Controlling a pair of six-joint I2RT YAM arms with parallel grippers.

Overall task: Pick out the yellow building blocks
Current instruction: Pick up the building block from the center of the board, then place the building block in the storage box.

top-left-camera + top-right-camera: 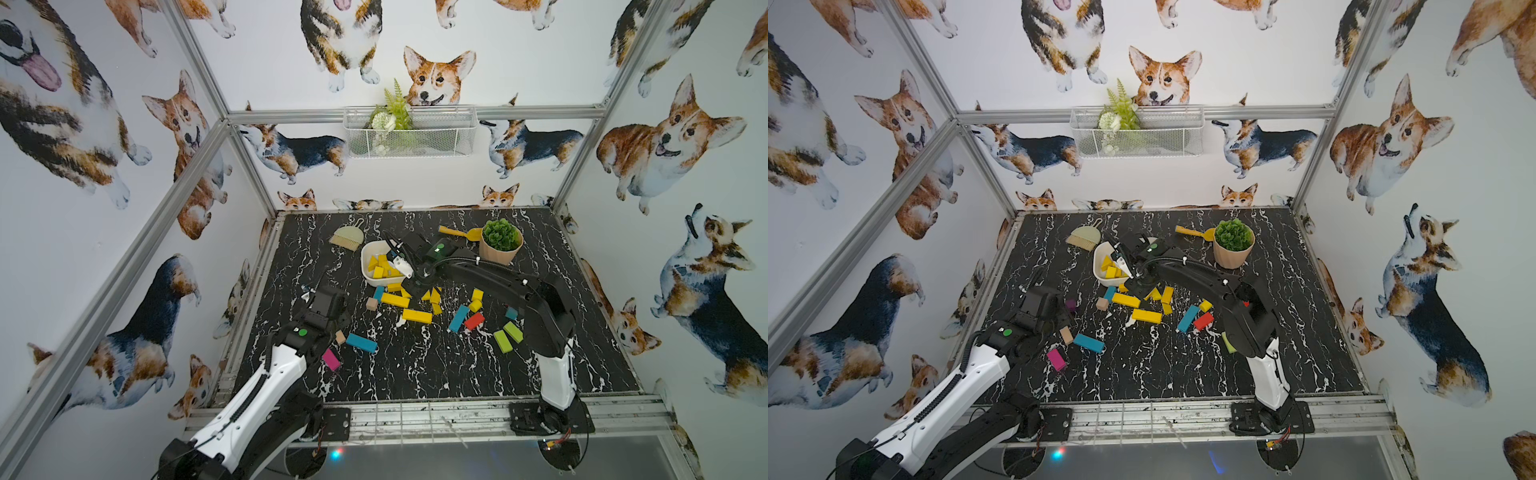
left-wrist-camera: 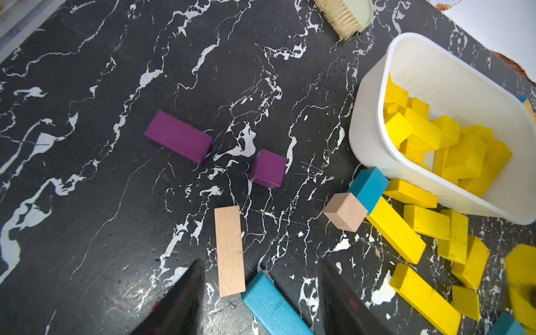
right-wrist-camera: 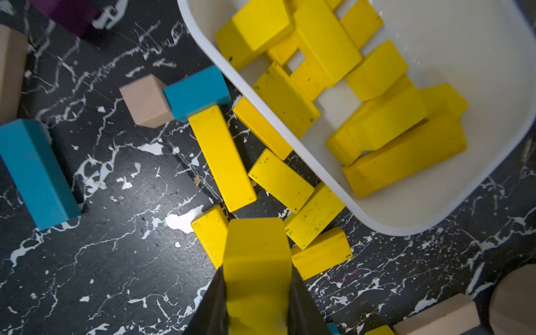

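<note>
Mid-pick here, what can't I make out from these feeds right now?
Yellow block in the right gripper: near end cut off by the right wrist view's edge.
Pile of yellow blocks in the white bin: lower ones buried, no count possible.
Lime-green bars: mostly behind the right arm in a top view.
Left gripper: fingers dark and blurred in the left wrist view.

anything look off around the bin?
Nothing broken or tipped. One oddity: a teal block sits against the white bin, touching the end of a loose yellow bar in the pile there; it could get snagged with the yellows.
</note>
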